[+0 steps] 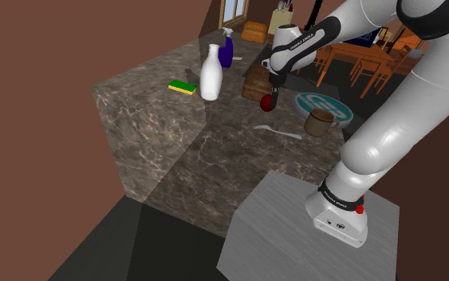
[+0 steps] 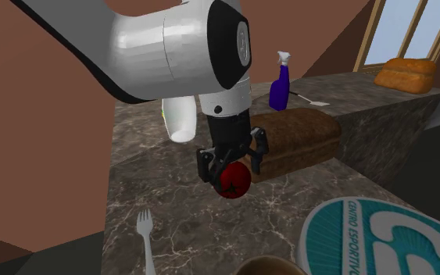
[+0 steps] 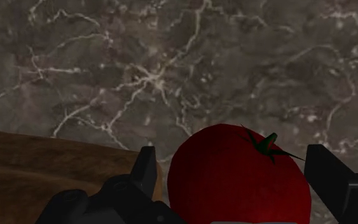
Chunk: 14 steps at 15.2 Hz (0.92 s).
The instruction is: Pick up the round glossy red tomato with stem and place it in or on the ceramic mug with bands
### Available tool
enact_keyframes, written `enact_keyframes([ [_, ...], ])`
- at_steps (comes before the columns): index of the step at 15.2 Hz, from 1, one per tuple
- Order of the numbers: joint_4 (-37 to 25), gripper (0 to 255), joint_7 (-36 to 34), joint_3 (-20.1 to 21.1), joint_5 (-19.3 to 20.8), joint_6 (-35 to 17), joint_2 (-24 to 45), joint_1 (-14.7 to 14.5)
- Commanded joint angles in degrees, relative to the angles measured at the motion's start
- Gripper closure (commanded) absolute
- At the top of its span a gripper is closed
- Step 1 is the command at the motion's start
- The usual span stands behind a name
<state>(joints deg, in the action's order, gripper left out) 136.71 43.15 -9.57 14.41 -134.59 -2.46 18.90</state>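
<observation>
A glossy red tomato (image 1: 267, 102) with a green stem (image 3: 268, 144) sits on the marble counter beside a brown loaf. My black gripper (image 2: 232, 170) hangs straight down over it, open, one finger on either side. In the wrist view the tomato (image 3: 238, 181) lies between the fingers (image 3: 147, 167) with a narrow gap on each side, so it is not clasped. The brown mug (image 1: 320, 122) stands on the counter to the shoulder view's right of the tomato, near the counter's edge; its rim (image 2: 269, 267) shows low in the second exterior view.
A dark brown loaf (image 2: 296, 139) lies just behind the tomato. A teal lettered disc (image 1: 326, 104) lies behind the mug and a white fork (image 1: 282, 130) to the left of it. A white bottle (image 1: 210, 73), blue spray bottle (image 1: 226, 49) and yellow-green sponge (image 1: 183, 86) stand farther off.
</observation>
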Motion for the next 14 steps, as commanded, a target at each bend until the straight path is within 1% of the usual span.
enact_keyframes([
  [1, 0.1, 0, 0.0, -0.1, 0.0, 0.0, 0.3, 0.1],
  [2, 0.1, 0, 0.0, -0.1, 0.0, 0.0, 0.3, 0.1],
  [3, 0.0, 255, 0.0, -0.1, 0.0, 0.0, 0.3, 0.1],
  [12, 0.1, 255, 0.0, -0.1, 0.0, 0.0, 0.3, 0.1],
  [14, -0.4, 255, 0.3, 0.0, -0.1, 1.6, -0.8, 0.0],
])
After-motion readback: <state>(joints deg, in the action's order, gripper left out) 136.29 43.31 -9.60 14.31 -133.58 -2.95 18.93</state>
